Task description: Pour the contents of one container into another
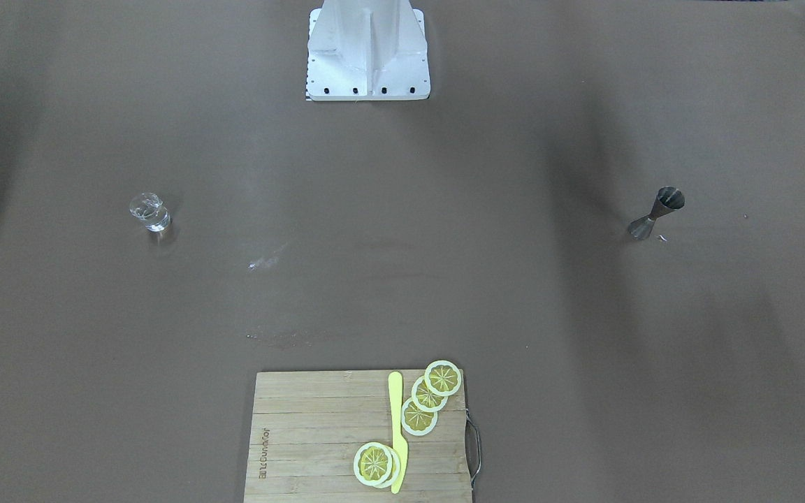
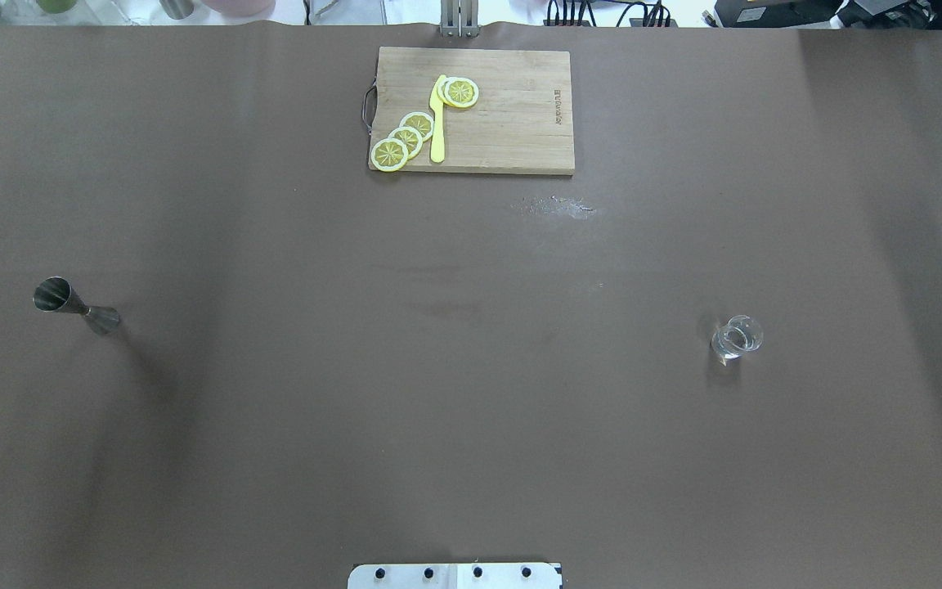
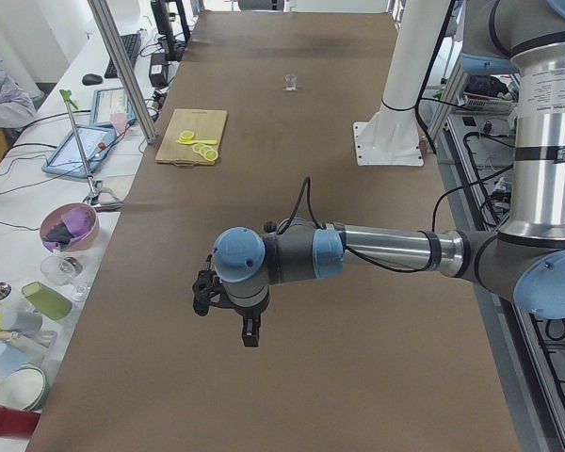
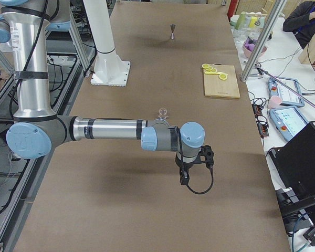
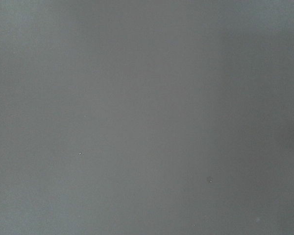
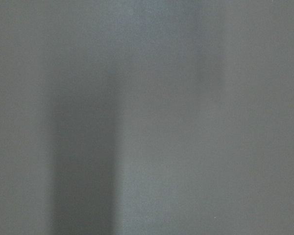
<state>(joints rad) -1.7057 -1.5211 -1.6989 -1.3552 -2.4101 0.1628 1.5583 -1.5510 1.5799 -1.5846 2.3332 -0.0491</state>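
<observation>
A small clear glass [image 2: 736,337] holding a little clear liquid stands on the brown table on my right side, also seen as the glass [image 1: 149,212]. A metal hourglass-shaped jigger [image 2: 74,305] stands upright far out on my left side, and appears again as the jigger [image 1: 656,213]. Neither gripper shows in the overhead or front views. My left gripper [image 3: 248,330] hangs over the near end of the table in the exterior left view; my right gripper [image 4: 184,177] hangs likewise in the exterior right view. I cannot tell whether either is open. Both wrist views show only bare table.
A wooden cutting board [image 2: 512,123] at the table's far edge carries several lemon slices [image 2: 405,139] and a yellow knife [image 2: 437,123]. The white robot base [image 1: 367,49] stands at my edge of the table. Side benches hold bowls, cups and tablets; a seated person [image 3: 0,94] is nearby.
</observation>
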